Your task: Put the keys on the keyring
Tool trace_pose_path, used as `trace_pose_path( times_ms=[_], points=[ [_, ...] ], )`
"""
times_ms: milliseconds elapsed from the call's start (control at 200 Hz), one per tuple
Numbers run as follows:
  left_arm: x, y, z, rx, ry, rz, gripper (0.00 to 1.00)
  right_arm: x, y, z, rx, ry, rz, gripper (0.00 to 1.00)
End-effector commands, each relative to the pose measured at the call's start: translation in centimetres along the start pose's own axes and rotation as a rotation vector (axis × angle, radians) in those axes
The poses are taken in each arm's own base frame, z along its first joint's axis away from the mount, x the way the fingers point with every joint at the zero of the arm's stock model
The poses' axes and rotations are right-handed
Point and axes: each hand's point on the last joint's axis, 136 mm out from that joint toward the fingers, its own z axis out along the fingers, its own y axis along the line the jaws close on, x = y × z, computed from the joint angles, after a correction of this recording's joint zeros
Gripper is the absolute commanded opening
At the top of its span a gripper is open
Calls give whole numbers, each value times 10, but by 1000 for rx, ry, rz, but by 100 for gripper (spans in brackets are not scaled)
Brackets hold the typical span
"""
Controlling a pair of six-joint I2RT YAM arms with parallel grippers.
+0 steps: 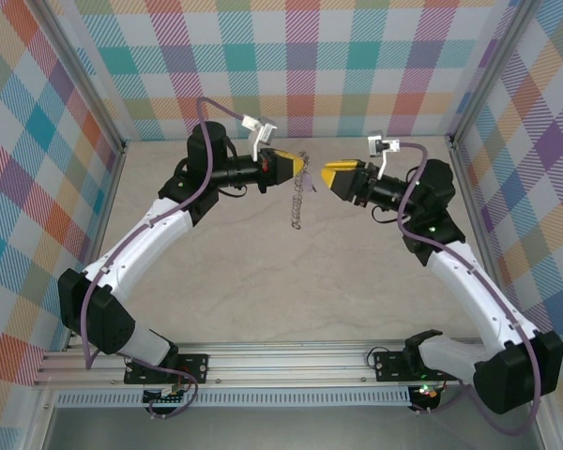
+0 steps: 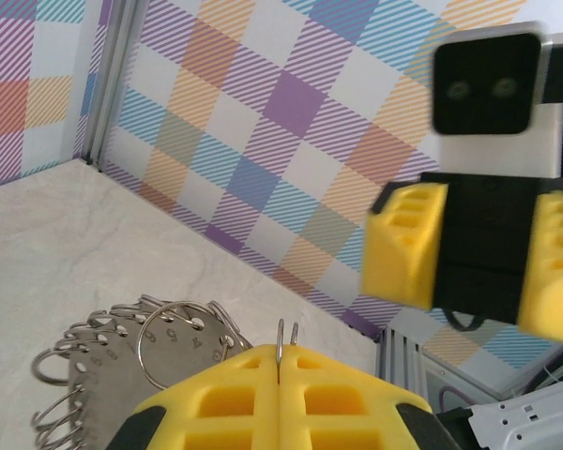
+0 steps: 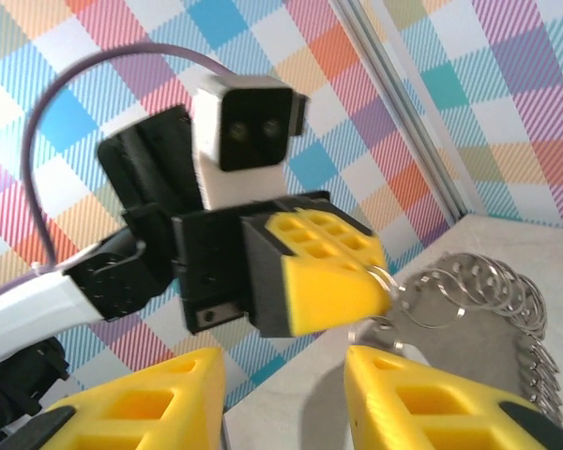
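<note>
Two yellow pads [image 2: 216,398] of our left hand [image 1: 301,166] are pressed flat together on a thin wire loop of the keyring [image 1: 296,199], so that hand is clamped tight on it. The keyring hangs down from the pads, its rim crowded with small silvery rings [image 2: 174,336]; we cannot tell whether its lower end touches the pale table [image 1: 263,281]. Our right hand [image 1: 327,174] faces the left one, near the keyring but apart from it, pads spread wide and holding nothing. Checked walls [image 1: 357,56] surround the table.
</note>
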Motion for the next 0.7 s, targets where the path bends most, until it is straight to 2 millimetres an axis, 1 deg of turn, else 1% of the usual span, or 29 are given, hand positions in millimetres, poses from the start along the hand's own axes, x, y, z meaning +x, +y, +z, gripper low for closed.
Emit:
trace_pose_path(
  times_ms=[0, 195, 335, 400, 435, 695],
  points=[
    [-20, -25, -7, 54, -65, 62, 0, -14, 5, 1, 1, -25, -36, 38],
    [-22, -27, -8, 57, -67, 61, 0, -15, -13, 18, -38, -29, 45, 39],
    [-22, -27, -8, 56, -67, 59, 0, -18, -19, 26, -72, -40, 85, 39],
    [-21, -27, -7, 56, -66, 57, 0, -15, -22, 29, -79, -35, 107, 39],
    [-22, -27, -8, 56, -67, 58, 0, -19, -19, 29, -95, -51, 90, 38],
    [-22, -26, -6, 54, -68, 59, 0, -16, -18, 33, -123, -41, 106, 34]
  ],
)
